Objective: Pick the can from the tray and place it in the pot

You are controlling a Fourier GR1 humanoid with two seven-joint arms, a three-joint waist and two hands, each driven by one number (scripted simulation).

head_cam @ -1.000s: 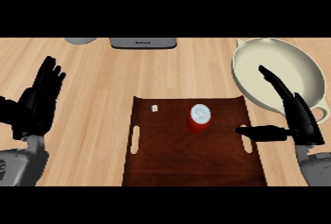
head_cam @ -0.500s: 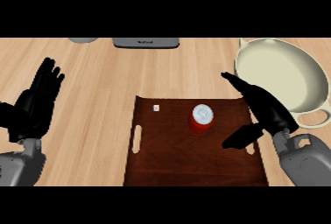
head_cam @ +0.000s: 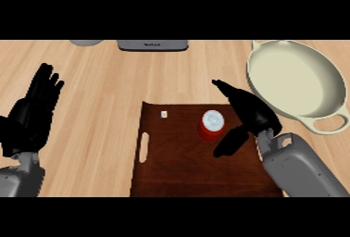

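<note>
My right hand [head_cam: 252,115], fingers spread wide, hovered just beside the can [head_cam: 211,125] on the tray [head_cam: 179,172]; my left hand [head_cam: 31,113] rested open.

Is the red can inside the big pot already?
No, the can stands upright on the brown tray, while the cream pot to its right has nothing in it.

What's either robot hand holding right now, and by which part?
Nothing is held. The right robot hand is open beside the can, which stands on the tray. The left robot hand rests open at the left edge.
</note>
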